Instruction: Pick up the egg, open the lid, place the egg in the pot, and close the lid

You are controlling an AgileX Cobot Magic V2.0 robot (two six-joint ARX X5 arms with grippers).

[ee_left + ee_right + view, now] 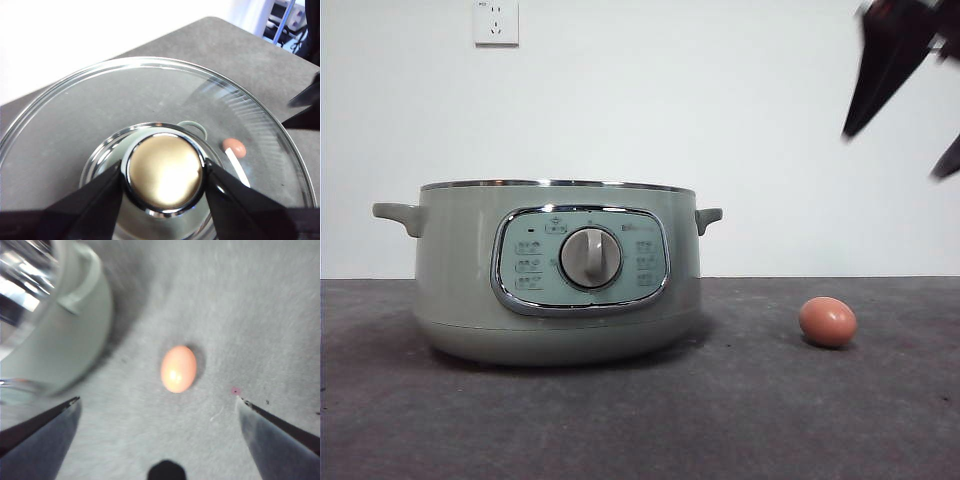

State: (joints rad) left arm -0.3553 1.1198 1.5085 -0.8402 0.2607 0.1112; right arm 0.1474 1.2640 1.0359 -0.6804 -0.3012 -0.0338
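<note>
Left end effector grips the lid by its knob — right end effector gapes wide, empty, above the egg.

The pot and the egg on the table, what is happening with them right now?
The left gripper is shut on the knob of the lid and holds it up above the pot, which stands open on the table. The egg lies on the table beside the pot, not yet picked up. The right gripper hangs above the egg with its jaws wide open.
</note>
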